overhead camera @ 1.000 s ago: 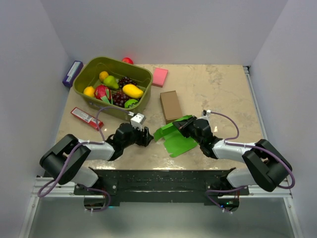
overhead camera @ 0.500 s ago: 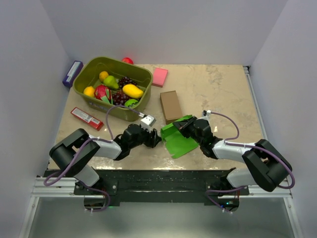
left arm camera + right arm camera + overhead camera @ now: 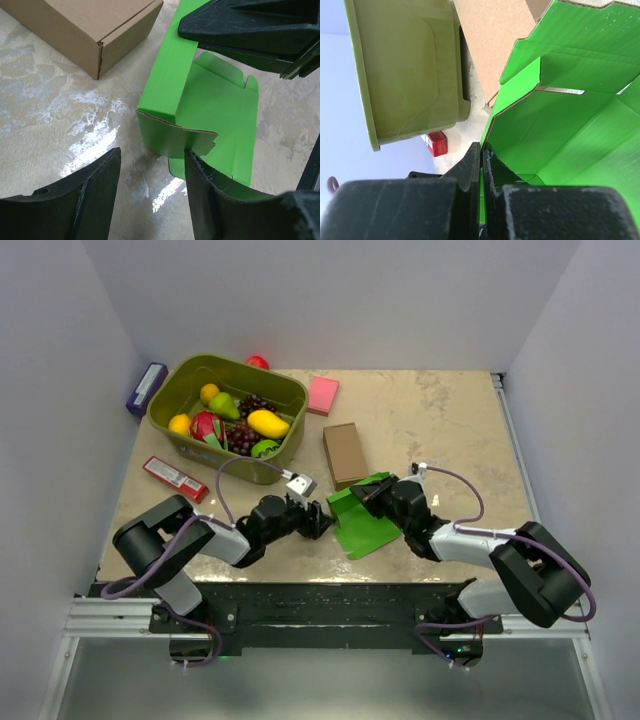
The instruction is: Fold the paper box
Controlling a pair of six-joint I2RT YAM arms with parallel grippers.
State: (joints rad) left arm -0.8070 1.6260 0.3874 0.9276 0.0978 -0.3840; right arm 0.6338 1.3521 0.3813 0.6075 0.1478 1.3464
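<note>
From above, the paper box (image 3: 362, 525) lies partly folded near the middle of the desk's (image 3: 440, 420) near edge, just in front of the brown cardboard box (image 3: 345, 453); my left end effector (image 3: 318, 520) sits at its left side and my right end effector (image 3: 366, 494) at its far right corner; the green bin (image 3: 235, 363) of toy fruit stands toward the far left corner.

From my left wrist, the left end effector (image 3: 152, 157) has its jaws well apart and holds nothing; one wall of the paper box (image 3: 215, 105) stands upright just beyond the fingertips, its notched tab next to one finger (image 3: 200, 190), though I cannot tell whether they touch; my right end effector (image 3: 187, 36) pinches the top of that card; the brown cardboard box (image 3: 85, 25) lies beyond.

From my right wrist, the right end effector (image 3: 480, 152) is closed tight on an edge of the paper box (image 3: 560, 125), whose panels rise around the view; the green bin (image 3: 405, 75) and brown cardboard box (image 3: 490, 40) show behind.
</note>
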